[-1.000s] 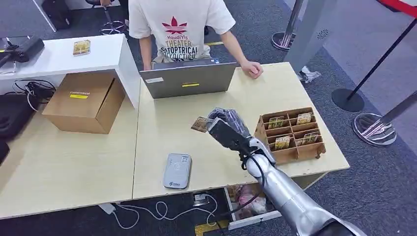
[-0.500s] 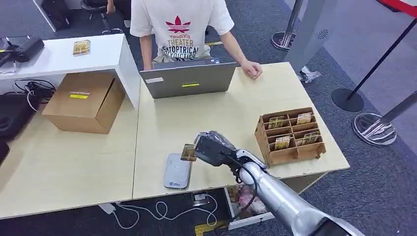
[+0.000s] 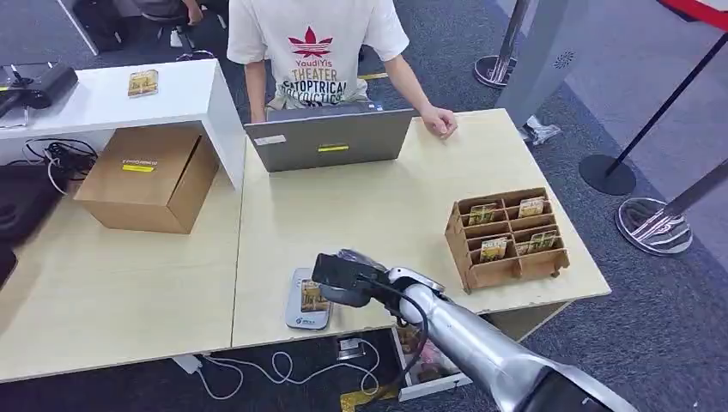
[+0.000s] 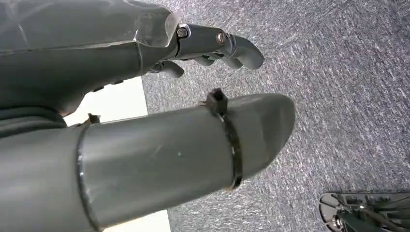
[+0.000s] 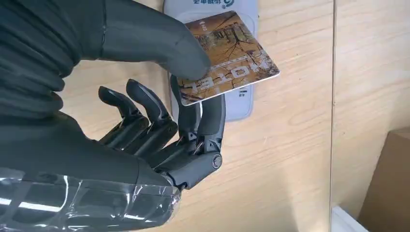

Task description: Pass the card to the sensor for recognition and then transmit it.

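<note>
Holding the card pinched between thumb and fingers, the right hand has it hovering flat over the sensor on the table. Best keep it level and centred over the pad until it reads. Can't tell whether card touches reader; thumb hides one corner. Left hand hangs over carpet, fingers loosely curled, holding nothing visible.

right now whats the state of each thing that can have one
card: pinched by right hand, over sensor
left hand: holds nothing, above carpet
laptop: open, facing the person
card rack: cards in its slots
cardboard box: closed
</note>
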